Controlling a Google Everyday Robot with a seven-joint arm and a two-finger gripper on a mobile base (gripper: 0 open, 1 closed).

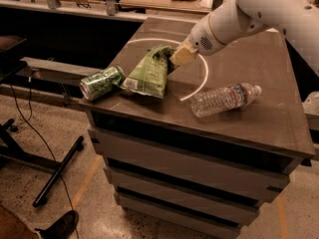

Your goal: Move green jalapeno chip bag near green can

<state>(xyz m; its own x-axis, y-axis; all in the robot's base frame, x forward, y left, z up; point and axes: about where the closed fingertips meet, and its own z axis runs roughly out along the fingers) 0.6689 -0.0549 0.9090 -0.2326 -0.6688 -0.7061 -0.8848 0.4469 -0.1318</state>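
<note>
The green jalapeno chip bag is a crumpled light-green bag lying on the brown cabinet top, its lower left edge next to the green can. The green can lies on its side at the front left corner of the top. My gripper reaches in from the upper right on a white arm and is opening at the bag's upper right corner.
A clear plastic water bottle lies on its side to the right of the bag. A white ring is marked on the top. The cabinet has drawers below. A black stand leg and a cable lie on the floor at left.
</note>
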